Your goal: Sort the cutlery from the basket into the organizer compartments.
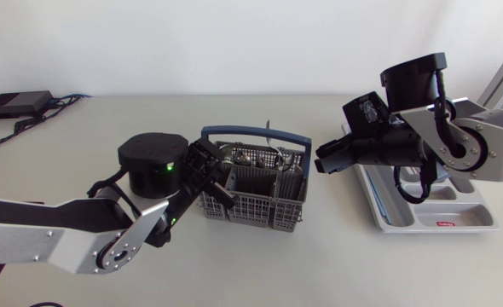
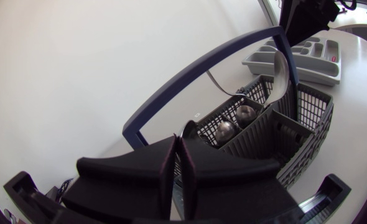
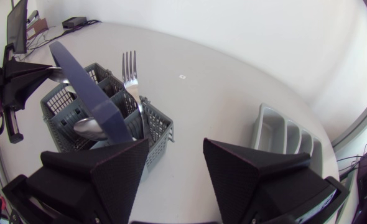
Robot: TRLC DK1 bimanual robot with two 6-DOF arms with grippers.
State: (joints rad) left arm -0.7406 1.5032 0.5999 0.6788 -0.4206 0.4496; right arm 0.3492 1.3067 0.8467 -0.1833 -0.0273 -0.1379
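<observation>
Left gripper [image 2: 178,149]: clenched to a thin slit on what looks like a spoon's bowl [image 2: 188,129] poking out at the fingertips, at the left end of the basket [image 2: 308,118]. Can't confirm how firm the pinch is.

Right gripper [image 3: 177,168]: released, wide, nothing in it. It hangs over the bench [image 3: 221,81] between the basket and the organizer [image 3: 283,134].

Rest of the cutlery is in the basket, standing up:
- fork [image 3: 129,68], tines up
- two spoons [image 2: 226,130], bowls up
- a bigger spoon [image 2: 282,74] leaning by the blue carry handle [image 2: 196,68]

Organizer is on the right, well apart from the basket. Its compartments look empty.

Handling, my read: steel, stiff, light, slick. Grip across the flat faces of the handle, low enough not to pivot. Pull straight up, since the mesh dividers and the blue carry handle can snag.
</observation>
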